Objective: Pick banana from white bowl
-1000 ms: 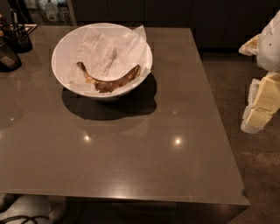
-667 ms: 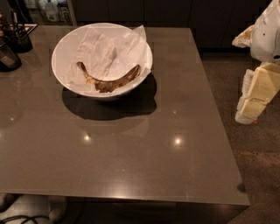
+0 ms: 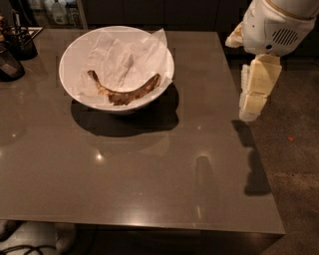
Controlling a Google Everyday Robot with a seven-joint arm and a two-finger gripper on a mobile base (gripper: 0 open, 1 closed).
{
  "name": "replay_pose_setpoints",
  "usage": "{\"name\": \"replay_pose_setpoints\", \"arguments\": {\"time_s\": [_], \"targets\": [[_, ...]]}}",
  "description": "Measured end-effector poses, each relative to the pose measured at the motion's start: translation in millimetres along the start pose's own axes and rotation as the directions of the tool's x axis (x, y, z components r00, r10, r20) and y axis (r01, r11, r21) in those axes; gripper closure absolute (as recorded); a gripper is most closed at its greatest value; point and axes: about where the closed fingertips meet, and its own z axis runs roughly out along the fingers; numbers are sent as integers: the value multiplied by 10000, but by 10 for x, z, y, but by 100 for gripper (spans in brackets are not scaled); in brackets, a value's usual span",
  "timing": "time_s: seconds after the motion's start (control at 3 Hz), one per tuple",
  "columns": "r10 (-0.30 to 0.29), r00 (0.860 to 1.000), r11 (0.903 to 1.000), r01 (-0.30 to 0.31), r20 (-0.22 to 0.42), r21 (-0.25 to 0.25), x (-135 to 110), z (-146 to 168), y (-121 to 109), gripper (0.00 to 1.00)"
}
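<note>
The white bowl (image 3: 68, 79) stands on the far left part of the brown table (image 3: 149, 169), lined with crumpled white paper (image 3: 127, 55). The banana (image 3: 127, 93), dark brown and curved, lies in the bowl's front half with its thin stem toward the left. My gripper (image 3: 247, 112) hangs pointing down at the table's right edge, well to the right of the bowl and above table height, under the white arm housing (image 3: 276, 25). It holds nothing that I can see.
A dark cup (image 3: 10, 63) and a dark holder with utensils (image 3: 22, 41) stand at the table's far left edge. Bottles (image 3: 57, 10) stand behind the table. The floor (image 3: 299, 164) lies beyond the right edge.
My arm has moved left from the right border of the view toward the table's right edge and shows more fully. The bowl and banana have not moved.
</note>
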Motion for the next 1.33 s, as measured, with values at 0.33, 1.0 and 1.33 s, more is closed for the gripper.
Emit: {"name": "replay_pose_setpoints", "arguments": {"time_s": [0.33,1.0,1.33], "targets": [[0,10000,9998,-2,91,191,-31,-5,-37,0],[-739,9954,9972,731,614,156,-439,20,-338,0],[-1531,9874,9882,1528,404,87,-750,116,-614,0]]}}
